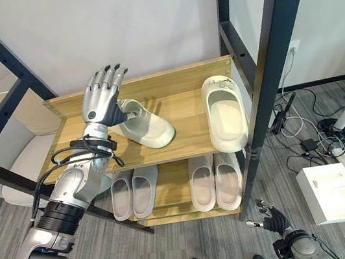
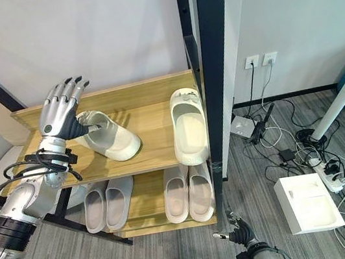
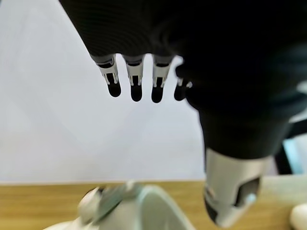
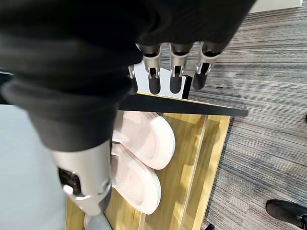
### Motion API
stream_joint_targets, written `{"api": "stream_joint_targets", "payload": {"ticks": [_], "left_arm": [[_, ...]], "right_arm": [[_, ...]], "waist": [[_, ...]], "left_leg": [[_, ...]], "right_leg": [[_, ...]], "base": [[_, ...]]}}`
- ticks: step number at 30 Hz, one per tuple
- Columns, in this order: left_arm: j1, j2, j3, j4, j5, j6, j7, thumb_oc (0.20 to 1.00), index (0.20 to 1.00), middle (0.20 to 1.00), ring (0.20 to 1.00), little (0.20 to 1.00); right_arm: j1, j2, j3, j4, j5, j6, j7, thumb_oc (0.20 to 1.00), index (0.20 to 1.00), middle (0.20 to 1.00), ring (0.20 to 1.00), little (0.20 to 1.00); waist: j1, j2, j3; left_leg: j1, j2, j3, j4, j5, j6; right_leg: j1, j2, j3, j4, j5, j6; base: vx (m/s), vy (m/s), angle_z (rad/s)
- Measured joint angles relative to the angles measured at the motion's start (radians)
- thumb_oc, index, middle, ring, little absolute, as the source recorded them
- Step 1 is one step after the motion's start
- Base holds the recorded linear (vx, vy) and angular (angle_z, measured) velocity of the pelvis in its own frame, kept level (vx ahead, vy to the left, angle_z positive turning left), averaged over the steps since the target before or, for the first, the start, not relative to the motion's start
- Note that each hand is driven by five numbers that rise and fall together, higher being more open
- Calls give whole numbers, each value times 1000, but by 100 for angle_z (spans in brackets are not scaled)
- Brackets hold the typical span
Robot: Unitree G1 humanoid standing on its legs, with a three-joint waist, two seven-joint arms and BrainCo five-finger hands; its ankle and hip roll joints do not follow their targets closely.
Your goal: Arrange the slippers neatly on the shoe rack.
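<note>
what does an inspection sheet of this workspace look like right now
surface: wooden shoe rack, two shelves.
job's things: top shelf holds one slipper lying askew and another slipper lying straight; two pairs sit on the lower shelf.
clutter: white box on the floor.
hands: left hand open, fingers up, by the askew slipper's toe; right hand low near the floor, idle.
cables: power strip and cords on the carpet.
surroundings: black frame, white wall.

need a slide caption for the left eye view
Left robot hand open at a skewed slipper on the rack.
</note>
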Motion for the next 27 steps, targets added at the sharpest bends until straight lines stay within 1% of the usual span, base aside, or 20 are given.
{"api": "stream_joint_targets", "payload": {"ticks": [5,11,14,21,24,25,26,27], "left_arm": [[-2,-32,-5,124,-12,15,-1,1000,1000,1000,1000,1000],[-23,-42,-8,233,-23,26,-1,1000,1000,1000,1000,1000],[-52,-43,-14,312,-49,33,-2,1000,1000,1000,1000,1000],[-60,-39,-16,389,-65,47,-11,1000,1000,1000,1000,1000],[-76,-32,-16,473,-71,52,-11,1000,1000,1000,1000,1000],[-84,-30,-17,509,-88,55,-12,755,755,755,755,755],[-91,-25,-17,546,-88,61,-19,200,200,200,200,200],[-91,-23,-17,565,-90,66,-24,200,200,200,200,200]], "right_arm": [[17,0,1,0,0,0,0,1000,1000,1000,1000,1000],[37,0,0,1,0,2,0,1000,1000,1000,1000,1000],[37,-1,0,1,0,3,0,1000,1000,1000,1000,1000],[39,-3,1,1,0,8,0,1000,1000,1000,1000,1000],[40,-6,2,1,0,8,1,1000,1000,1000,1000,1000],[39,-8,3,1,0,8,2,1000,1000,1000,1000,1000],[40,-10,4,1,0,8,2,1000,1000,1000,1000,1000],[40,-11,4,1,0,8,3,1000,1000,1000,1000,1000]], "waist": [[-5,-4,-8],[-22,-18,-21],[-26,-18,-23],[-26,-10,-37],[-25,-7,-39],[-25,-7,-40],[-25,-6,-41],[-24,-6,-41]], "left_leg": [[0,0,0,0,0,0],[0,1,2,0,0,0],[0,2,10,-6,-1,0],[-2,4,22,-7,-1,-1],[-3,4,22,-7,-1,-1],[-3,4,22,-7,-1,-1],[-3,4,21,-7,-1,-1],[-3,4,21,-7,-1,0]], "right_leg": [[0,0,1,0,0,0],[-2,0,2,0,0,0],[-6,0,12,0,0,0],[-14,0,23,0,2,4],[-14,1,22,0,3,4],[-14,1,22,0,3,5],[-14,1,22,0,3,4],[-13,1,21,0,3,4]], "base": [[0,0,0],[10,5,0],[19,0,-8],[12,0,-5],[0,0,0],[0,0,0],[0,0,0],[0,0,0]]}}
